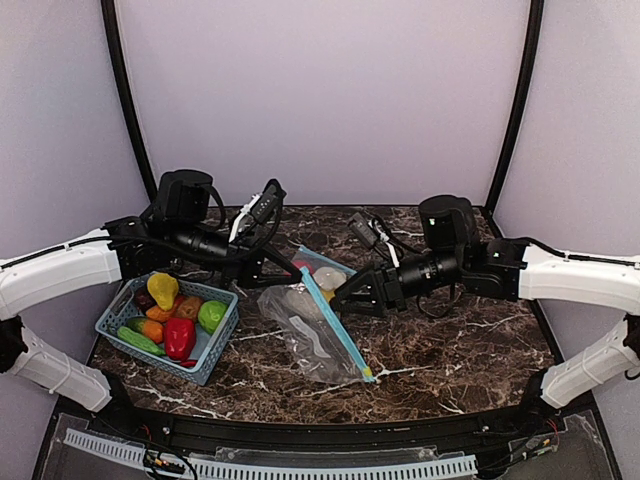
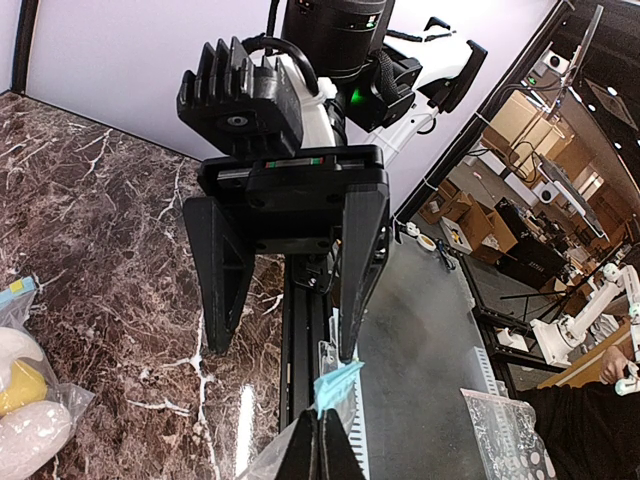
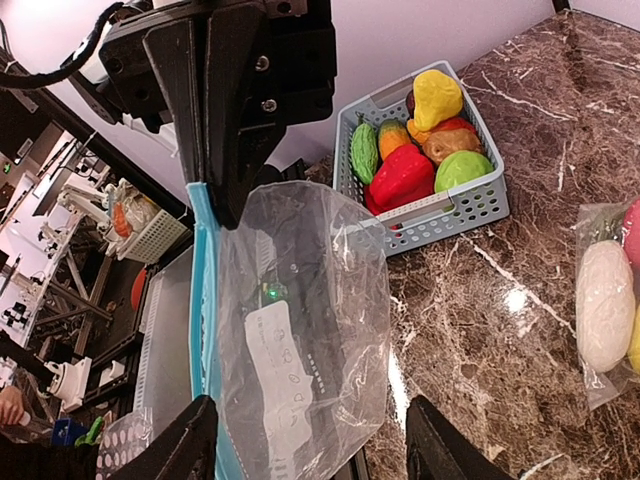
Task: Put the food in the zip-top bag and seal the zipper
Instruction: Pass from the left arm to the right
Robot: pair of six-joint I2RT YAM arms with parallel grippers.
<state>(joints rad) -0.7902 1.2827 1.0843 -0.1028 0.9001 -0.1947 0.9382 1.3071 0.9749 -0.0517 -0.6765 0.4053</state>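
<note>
Bag (image 1: 305,330) at centre, zipper (image 1: 335,325) running upper-left to lower-right, top end pinched by closed left gripper (image 1: 288,262). Right gripper (image 1: 352,297) open just right of it. Food (image 1: 180,335) mostly in basket (image 1: 213,362), lower left, nearer left gripper.

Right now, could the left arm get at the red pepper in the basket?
Probably not yet: the left pincer is shut on the zipper strip of the bag; the red pepper lies uncovered in the basket nearby.

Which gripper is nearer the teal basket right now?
Left. The left gripper, shut on the blue zipper strip, sits just right of the basket; the right gripper is farther right, across the clear bag.
</note>
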